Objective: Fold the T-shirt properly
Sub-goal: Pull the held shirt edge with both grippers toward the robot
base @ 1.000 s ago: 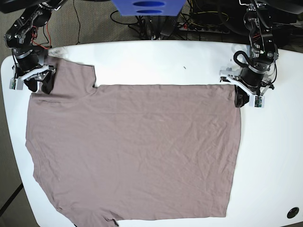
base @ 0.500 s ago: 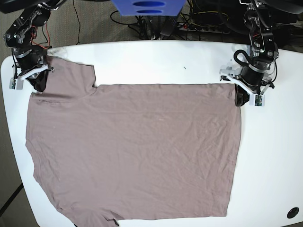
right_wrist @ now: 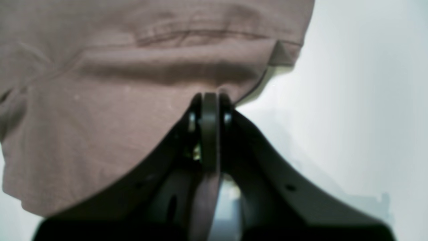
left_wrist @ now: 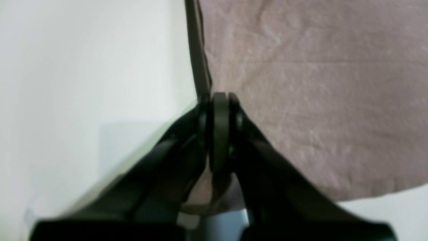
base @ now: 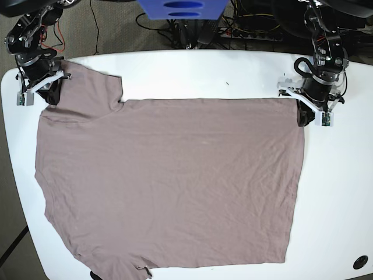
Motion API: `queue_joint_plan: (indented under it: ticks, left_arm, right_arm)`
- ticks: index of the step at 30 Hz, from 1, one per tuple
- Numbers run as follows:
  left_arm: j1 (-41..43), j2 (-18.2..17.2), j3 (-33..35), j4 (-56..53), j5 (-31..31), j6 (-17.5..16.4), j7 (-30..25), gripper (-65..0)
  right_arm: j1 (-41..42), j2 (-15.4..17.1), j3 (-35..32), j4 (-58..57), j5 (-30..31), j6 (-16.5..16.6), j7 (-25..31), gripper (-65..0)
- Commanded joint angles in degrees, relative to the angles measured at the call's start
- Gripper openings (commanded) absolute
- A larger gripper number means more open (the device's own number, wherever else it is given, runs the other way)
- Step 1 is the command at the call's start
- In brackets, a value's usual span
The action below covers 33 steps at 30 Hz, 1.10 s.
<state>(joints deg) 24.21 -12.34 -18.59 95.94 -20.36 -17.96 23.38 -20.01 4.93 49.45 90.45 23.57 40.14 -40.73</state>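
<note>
From the base view the T-shirt (base: pixel 169 181) lies spread flat across the white tabletop (base: pixel 233 73). Only the wrist views show the pinches: the left gripper (left_wrist: pixel 219 100) clamps the hem corner, the right gripper (right_wrist: pixel 209 98) the sleeve edge.

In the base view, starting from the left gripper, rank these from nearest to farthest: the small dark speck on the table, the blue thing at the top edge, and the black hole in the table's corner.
From the left gripper, at the T-shirt's corner:
1. Speck, on the table beyond the shirt.
2. Black hole, near corner of that gripper's side.
3. Blue thing, off the table's far edge; close to the hole's distance.
</note>
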Motion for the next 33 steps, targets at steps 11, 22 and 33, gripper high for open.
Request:
queue_joint_plan:
  ticks: [11, 22, 33]
  left_arm:
    - [5.17, -0.75, -0.41, 5.39, 1.18, 0.7, 2.44, -65.0]
    - [9.94, -0.71, 0.13, 10.14, 1.2, 0.55, 1.81, -65.0]
    - [14.22, -0.18, -1.45, 13.6, 1.36, 0.45, 0.78, -65.0]
  right_arm:
    - [-3.65, 0.08, 2.95, 5.22, -0.78, -0.14, -1.5, -65.0]
    - [-7.62, -0.36, 3.02, 8.62, -1.11, -0.14, -2.54, -65.0]
    - [-8.21, -0.47, 3.59, 7.51, -1.72, -0.14, -3.93, -65.0]
